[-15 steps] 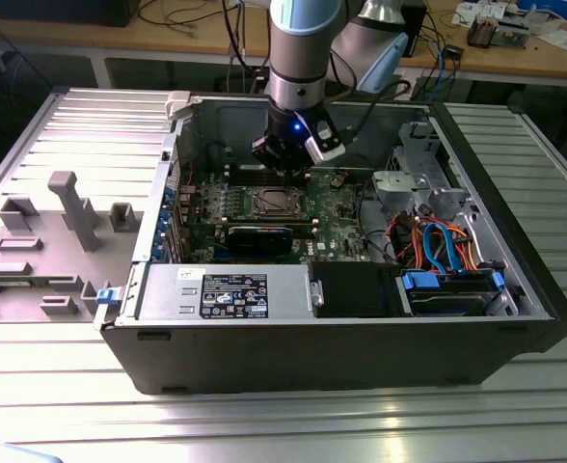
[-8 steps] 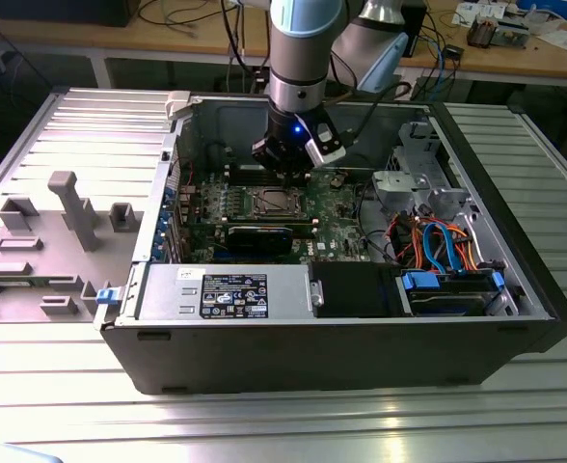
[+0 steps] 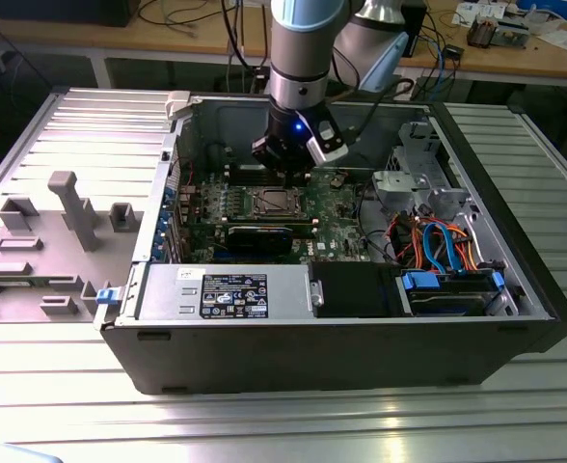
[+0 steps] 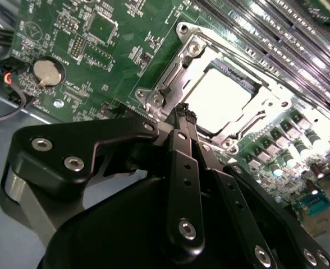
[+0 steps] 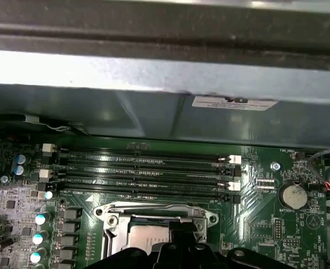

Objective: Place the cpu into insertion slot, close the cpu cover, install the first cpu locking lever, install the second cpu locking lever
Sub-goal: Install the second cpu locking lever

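The arm reaches down into the open computer case [image 3: 361,357], and its gripper [image 4: 184,112] hangs just above the insertion slot [image 3: 272,203] on the green motherboard [image 4: 114,50]. In the second wrist view the two black fingers [image 4: 182,162] are drawn together so that their tips meet with no gap showing, and nothing is pinched between them; the tips sit right at the rim of the socket, beside one of its corner screws [image 4: 152,100], though actual contact with the metal cannot be made out. The cpu [image 4: 218,98] lies flat in the insertion slot, its pale metal top glaring under the light. The cpu cover [image 4: 179,70] lies down around the chip, its silver frame bordering the square window through which the chip top shows. In the first wrist view the same socket [image 5: 154,224] appears just beyond the gripper body, with the cover's front edge [image 5: 156,211] and the chip visible behind it. The long narrow memory slots [image 5: 145,171] run in parallel rows on the far side of the socket from the gripper, near the case's metal wall [image 5: 165,73]. A round coin battery [image 4: 47,72] sits on the board off to the side of the socket. In the exterior view a long black card [image 3: 259,236] lies on the board just in front of the socket, and a bundle of blue and orange cables [image 3: 438,241] lies toward the exterior view's right of it.
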### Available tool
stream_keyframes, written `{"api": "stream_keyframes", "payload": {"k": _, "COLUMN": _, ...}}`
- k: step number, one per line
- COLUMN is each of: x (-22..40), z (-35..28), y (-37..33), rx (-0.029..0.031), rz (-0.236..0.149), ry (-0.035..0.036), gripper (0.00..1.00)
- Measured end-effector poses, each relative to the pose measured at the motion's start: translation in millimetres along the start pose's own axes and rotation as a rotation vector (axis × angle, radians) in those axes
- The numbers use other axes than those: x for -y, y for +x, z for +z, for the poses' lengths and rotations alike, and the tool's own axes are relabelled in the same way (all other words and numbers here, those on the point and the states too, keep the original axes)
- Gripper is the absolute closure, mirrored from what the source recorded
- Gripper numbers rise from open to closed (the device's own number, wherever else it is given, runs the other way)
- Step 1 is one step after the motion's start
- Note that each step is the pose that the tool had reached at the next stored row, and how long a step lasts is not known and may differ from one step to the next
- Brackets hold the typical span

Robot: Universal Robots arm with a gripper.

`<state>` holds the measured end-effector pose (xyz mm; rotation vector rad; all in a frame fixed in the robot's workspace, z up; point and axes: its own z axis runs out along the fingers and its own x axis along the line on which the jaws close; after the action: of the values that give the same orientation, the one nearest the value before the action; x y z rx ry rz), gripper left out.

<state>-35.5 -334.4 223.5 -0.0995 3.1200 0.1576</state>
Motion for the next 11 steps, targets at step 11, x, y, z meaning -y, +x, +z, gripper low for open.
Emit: {"api": "stream_keyframes", "payload": {"k": 11, "x": 14.6, "z": -1.4, "y": 1.0, "rx": -0.0001, "rz": 0.0, "ry": 0.0025, "gripper": 0.89}}
